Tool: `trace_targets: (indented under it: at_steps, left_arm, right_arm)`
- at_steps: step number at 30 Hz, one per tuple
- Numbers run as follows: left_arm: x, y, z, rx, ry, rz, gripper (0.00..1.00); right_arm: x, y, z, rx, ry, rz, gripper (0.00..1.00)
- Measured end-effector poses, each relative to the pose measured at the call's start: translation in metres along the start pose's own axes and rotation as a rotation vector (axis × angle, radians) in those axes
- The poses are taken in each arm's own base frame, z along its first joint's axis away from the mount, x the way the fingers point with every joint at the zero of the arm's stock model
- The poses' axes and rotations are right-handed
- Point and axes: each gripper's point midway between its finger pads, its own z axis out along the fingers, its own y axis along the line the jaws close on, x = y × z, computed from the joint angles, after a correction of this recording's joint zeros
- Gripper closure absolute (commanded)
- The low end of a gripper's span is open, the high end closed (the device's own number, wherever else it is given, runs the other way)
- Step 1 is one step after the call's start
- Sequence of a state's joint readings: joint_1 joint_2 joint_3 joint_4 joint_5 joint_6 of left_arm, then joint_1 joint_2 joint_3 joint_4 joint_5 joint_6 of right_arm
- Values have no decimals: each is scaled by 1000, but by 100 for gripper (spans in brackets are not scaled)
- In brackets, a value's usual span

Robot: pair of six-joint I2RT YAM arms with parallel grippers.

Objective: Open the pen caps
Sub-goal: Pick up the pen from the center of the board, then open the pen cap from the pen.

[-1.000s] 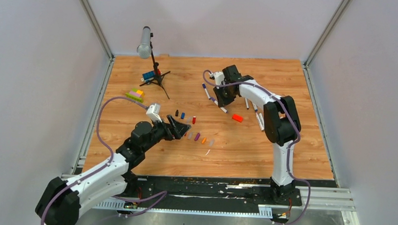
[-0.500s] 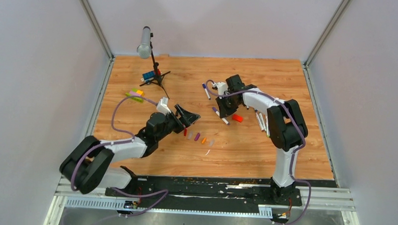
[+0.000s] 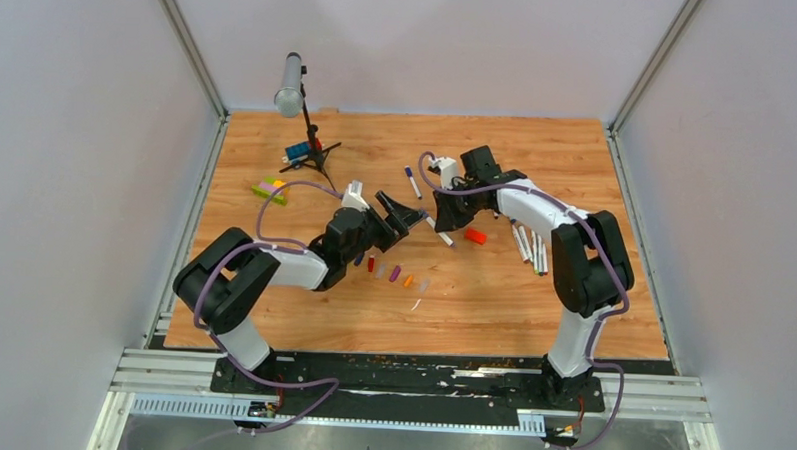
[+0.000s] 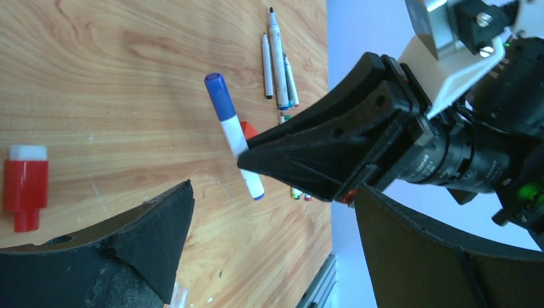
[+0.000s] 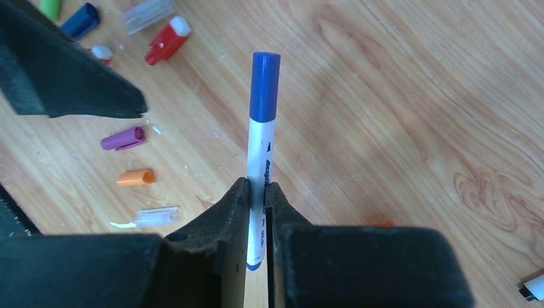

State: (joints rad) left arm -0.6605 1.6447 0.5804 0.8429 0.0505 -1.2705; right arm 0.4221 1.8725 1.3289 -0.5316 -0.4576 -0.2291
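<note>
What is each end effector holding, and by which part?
Right end effector pinches the blue-capped pen by its white barrel; left end effector is open, empty.

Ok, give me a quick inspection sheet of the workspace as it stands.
Surface: wooden tabletop, pale flecks near the caps.
Job's things: blue-capped pen clamped by its barrel, cap on; loose caps in a row mid-table; pens piled at the right; lone pen lying farther back.
Clutter: orange-red block; coloured bricks; microphone on a tripod.
Grippers: right gripper shut on the blue-capped pen; left gripper open, facing it, not touching.
Cables: purple cables loop off both arms, clear of the held pen.
Surroundings: plain pale walls; metal rail at the near edge.
</note>
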Motion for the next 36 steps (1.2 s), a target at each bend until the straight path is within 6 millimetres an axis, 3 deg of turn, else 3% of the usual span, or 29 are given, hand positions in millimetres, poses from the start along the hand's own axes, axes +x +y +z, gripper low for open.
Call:
trace_targets:
  at_steps: [4, 14, 18, 24, 33, 36]
  left_arm:
    - [-2, -1, 11, -10, -15, -5, 2]
    - [0, 45, 33, -136, -48, -35, 12]
    - [-2, 43, 43, -130, -57, -44, 17]
    - [-5, 34, 49, -101, -66, -59, 39]
    - [2, 43, 55, -94, -48, -98, 97]
    - [0, 37, 55, -69, -54, -99, 100]
  right_arm:
    - [-6, 10, -5, -42, -27, 2, 100]
    - [-11, 26, -7, -122, -53, 16, 100]
    - [-7, 29, -6, -139, -48, 28, 100]
    - [-8, 31, -7, -150, -51, 32, 100]
    - [-8, 32, -7, -155, -51, 35, 100]
    - [-6, 32, -6, -156, -47, 39, 100]
